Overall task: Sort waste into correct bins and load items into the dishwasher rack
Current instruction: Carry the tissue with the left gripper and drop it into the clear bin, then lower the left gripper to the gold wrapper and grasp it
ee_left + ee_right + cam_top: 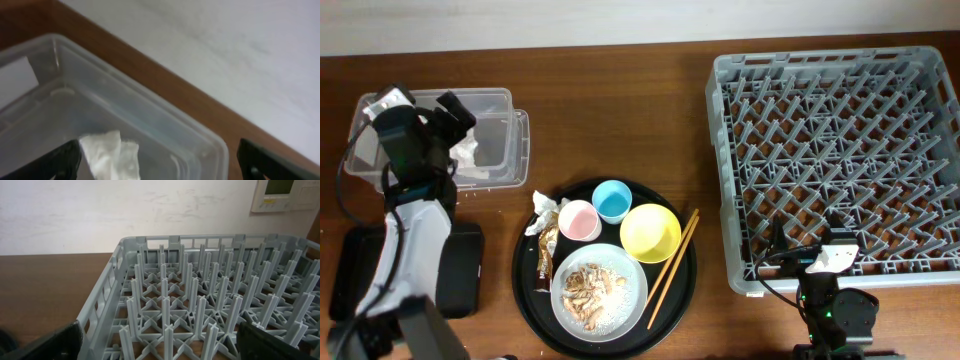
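Crumpled white paper (111, 152) in clear box (506, 98), table's far-left corner, so waste step; L gripper (160, 167) spread empty above it, R gripper (160, 345) open too; next prob. fetch wrappers (542, 208) off round tray's (682, 292) left edge.

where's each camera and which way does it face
Overhead: above the table, looking straight down; left arm, right arm show.
Left wrist: over the clear rectangular plastic box, facing the wall; own gripper fingers at bottom corners.
Right wrist: by the grey pegged plastic rack, facing across it; own fingers show.
Shared: overhead and left wrist show the box.
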`<action>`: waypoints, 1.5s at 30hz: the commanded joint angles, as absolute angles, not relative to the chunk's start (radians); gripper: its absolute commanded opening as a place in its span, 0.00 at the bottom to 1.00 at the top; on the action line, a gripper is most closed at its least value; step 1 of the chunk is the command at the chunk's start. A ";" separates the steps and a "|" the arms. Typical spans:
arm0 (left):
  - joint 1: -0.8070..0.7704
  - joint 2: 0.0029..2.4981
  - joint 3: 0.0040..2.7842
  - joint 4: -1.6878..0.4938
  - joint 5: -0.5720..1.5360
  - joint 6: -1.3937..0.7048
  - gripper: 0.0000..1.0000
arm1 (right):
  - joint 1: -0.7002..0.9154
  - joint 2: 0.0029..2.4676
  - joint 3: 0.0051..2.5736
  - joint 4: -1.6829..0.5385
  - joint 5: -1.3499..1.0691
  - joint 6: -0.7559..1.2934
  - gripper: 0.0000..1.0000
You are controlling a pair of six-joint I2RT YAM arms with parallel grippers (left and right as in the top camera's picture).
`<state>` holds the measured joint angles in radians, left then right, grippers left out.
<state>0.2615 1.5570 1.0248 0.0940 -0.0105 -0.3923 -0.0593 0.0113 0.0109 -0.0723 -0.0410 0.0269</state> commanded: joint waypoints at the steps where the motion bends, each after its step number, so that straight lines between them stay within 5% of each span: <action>1: 0.265 1.385 1.029 -0.109 0.337 -0.369 0.99 | -0.066 0.004 0.006 -0.078 -0.033 0.030 0.99; 4: 0.264 1.282 1.029 -0.454 0.511 -0.362 0.97 | -0.066 0.004 0.006 -0.078 -0.033 0.030 0.99; 5: 0.264 1.272 1.029 -0.551 0.494 -0.344 0.89 | -0.066 0.004 0.006 -0.078 -0.033 0.030 0.99; 6: 0.264 1.271 1.029 -0.693 0.464 -0.305 0.66 | -0.066 0.004 0.006 -0.078 -0.033 0.030 0.99; 9: 0.262 1.282 1.008 -0.934 0.393 -0.253 0.64 | -0.066 0.004 0.006 -0.078 -0.033 0.030 0.99; 19: 0.262 1.284 0.812 -0.891 0.307 -0.203 0.64 | -0.066 0.004 0.006 -0.078 -0.033 0.030 0.99; 23: 0.220 1.292 0.784 -0.859 0.321 -0.158 0.48 | -0.066 0.004 0.006 -0.078 -0.033 0.030 0.99; 29: 0.085 1.362 0.784 -0.781 0.235 -0.159 0.48 | -0.066 0.004 0.006 -0.078 -0.033 0.030 0.99; 45: 0.076 1.541 0.784 -0.689 0.235 -0.163 0.39 | -0.066 0.004 0.006 -0.078 -0.033 0.030 0.99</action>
